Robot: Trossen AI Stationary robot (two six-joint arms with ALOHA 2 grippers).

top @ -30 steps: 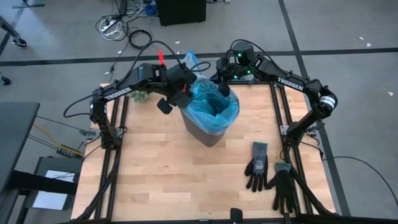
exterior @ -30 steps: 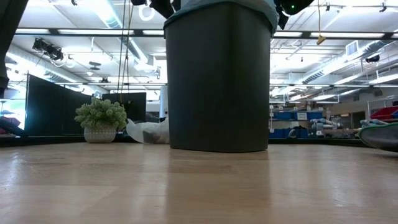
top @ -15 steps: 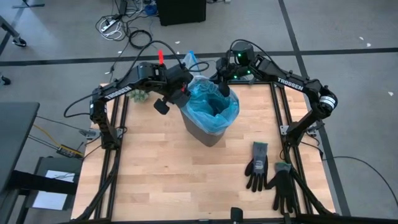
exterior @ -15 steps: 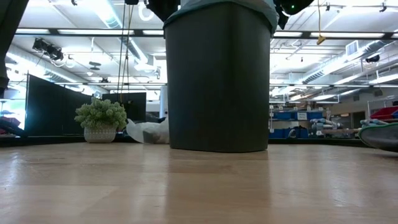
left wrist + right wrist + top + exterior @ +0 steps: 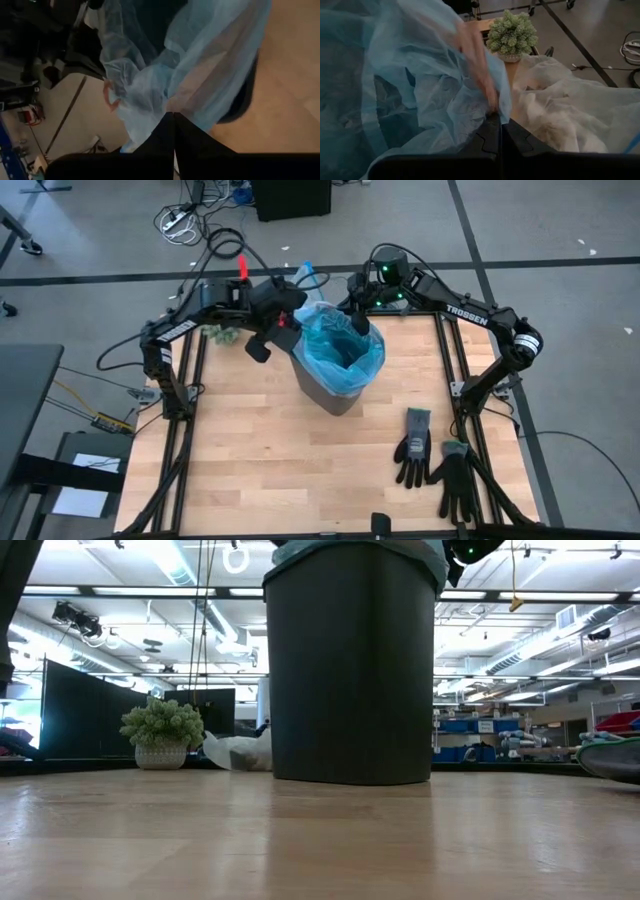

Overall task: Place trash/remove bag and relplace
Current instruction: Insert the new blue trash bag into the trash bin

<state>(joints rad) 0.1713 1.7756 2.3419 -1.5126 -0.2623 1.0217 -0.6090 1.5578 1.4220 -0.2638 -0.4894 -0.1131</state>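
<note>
one blue bag (image 5: 340, 350), two grippers

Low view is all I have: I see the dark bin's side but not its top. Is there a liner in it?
Observer: Yes, a light-blue bag lines the bin, bunched around its rim.
Operator: Where is the left end effector?
Observer: At the far-left side of the rim, shut on the bag's edge.
Operator: And the right one?
Observer: The right end effector is at the far-right side of the rim, also shut on the blue plastic.
</note>
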